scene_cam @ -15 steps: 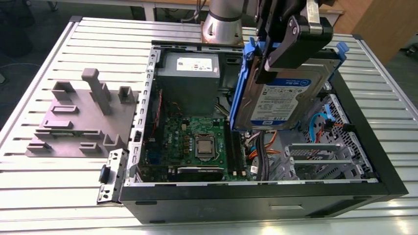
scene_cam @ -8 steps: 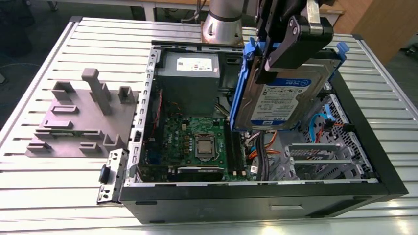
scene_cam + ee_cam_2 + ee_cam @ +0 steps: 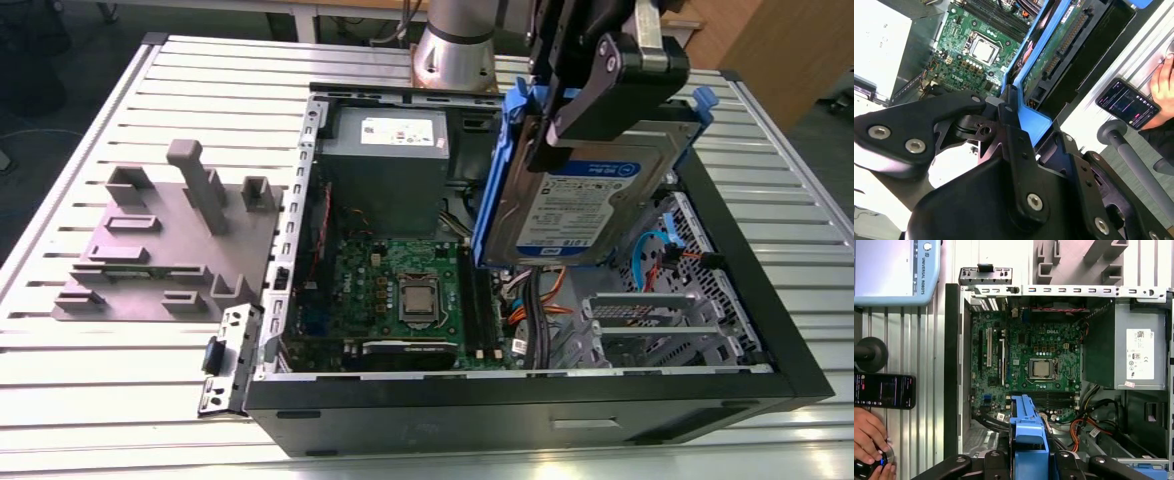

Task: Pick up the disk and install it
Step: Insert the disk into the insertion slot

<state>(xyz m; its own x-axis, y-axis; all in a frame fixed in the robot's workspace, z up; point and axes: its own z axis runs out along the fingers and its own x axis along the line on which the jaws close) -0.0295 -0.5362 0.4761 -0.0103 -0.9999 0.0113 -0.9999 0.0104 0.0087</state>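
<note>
Holding the disk (image 3: pixel 587 205) tilted above the open computer case (image 3: pixel 534 405).
Gripped at its blue carrier between part-open jaws.

Your disk (image 3: pixel 587 210) is dull silver metal framed in smooth blue plastic, the gripper (image 3: pixel 554 125) matt black, the table (image 3: pixel 80 370) ribbed bare metal.

- The disk (image 3: pixel 587 205), clamped in the gripper (image 3: pixel 567 125), hangs tilted over the drive cage (image 3: pixel 667 325)
- Cables (image 3: pixel 531 300) crowd the gap between motherboard (image 3: pixel 400 290) and cage
- The power-supply box (image 3: pixel 387 170) walls one end of the case (image 3: pixel 534 410)
- Bare table (image 3: pixel 120 385) lies free around the grey fixture (image 3: pixel 160 240)
</note>
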